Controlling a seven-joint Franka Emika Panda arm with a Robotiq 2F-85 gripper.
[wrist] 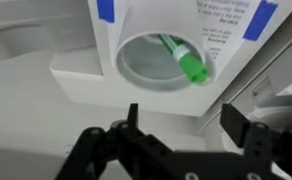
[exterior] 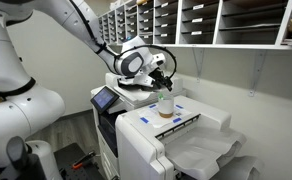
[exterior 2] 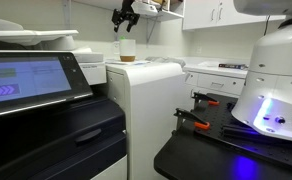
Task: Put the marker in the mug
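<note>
- Gripper fingers were seen spread apart in the wrist view, with nothing held between them; the jaws were released.
- It was positioned directly above the mug, apart from its rim, as was confirmed in both exterior views, where the gripper hung over the mug with a clear gap between them.
- The mug was set upright on the white worktop, close to an edge of that raised panel; beyond the edge a lower grey surface was seen in the wrist view.
- Two blue tape patches were noted on the worktop just beyond the mug.
- Open room was seen over the worktop on the side facing the camera in an exterior view, while a taller printer stood near the mug and wall shelving rose behind the arm.
- The marker was lying inside the mug, tilted, resting against the inner wall.
- It was seen as a dark green barrel with a brighter green cap reaching the rim at one side.
- The mug was pale, with a round opening and a greyish interior.
</note>
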